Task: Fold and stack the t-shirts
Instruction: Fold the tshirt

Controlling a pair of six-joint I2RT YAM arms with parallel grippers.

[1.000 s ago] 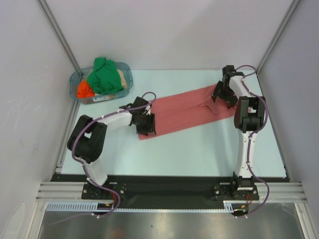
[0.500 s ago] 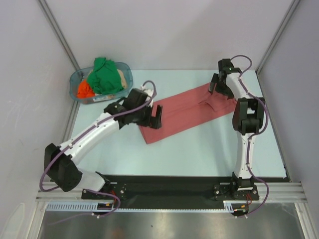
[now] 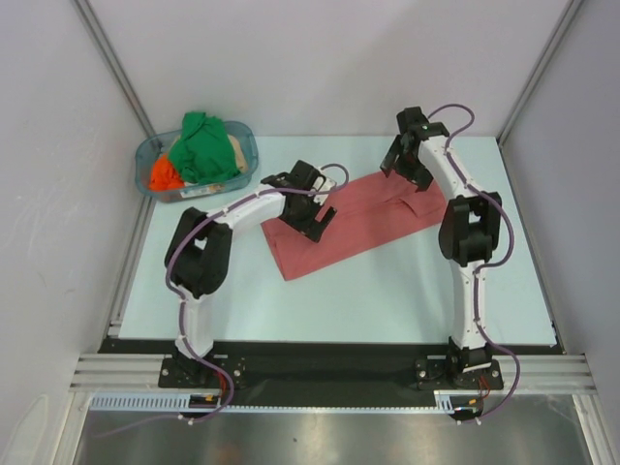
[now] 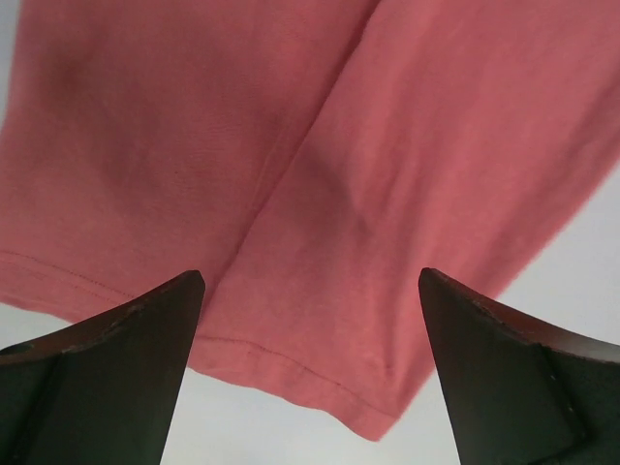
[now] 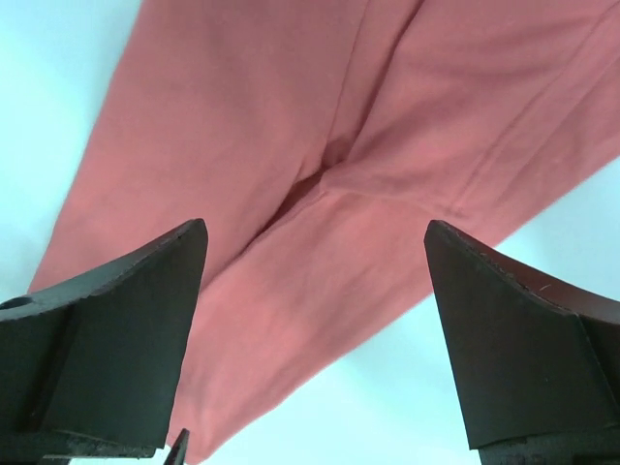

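Observation:
The salmon-red t-shirt [image 3: 360, 221] lies folded into a long strip across the middle of the table, running from near left to far right. My left gripper [image 3: 320, 208] hovers over its left half, jaws wide open and empty; the left wrist view shows the shirt's hemmed end [image 4: 320, 378] between the fingers. My right gripper [image 3: 407, 165] hovers over the shirt's far right end, jaws wide open and empty; the right wrist view shows creased red cloth [image 5: 320, 194] below. The green t-shirt [image 3: 203, 145], the orange one [image 3: 163, 174] and a beige one [image 3: 234, 150] lie bunched in the tub.
The clear blue-tinted plastic tub [image 3: 246, 132] stands at the far left of the table. Grey walls and metal frame posts close in the left, right and back. The arm bases sit on a black rail at the near edge.
My left gripper has moved right and farther onto the shirt, its arm folding back. My right gripper has moved left and away along the far end. The shirt's left end now lies flat and uncovered.

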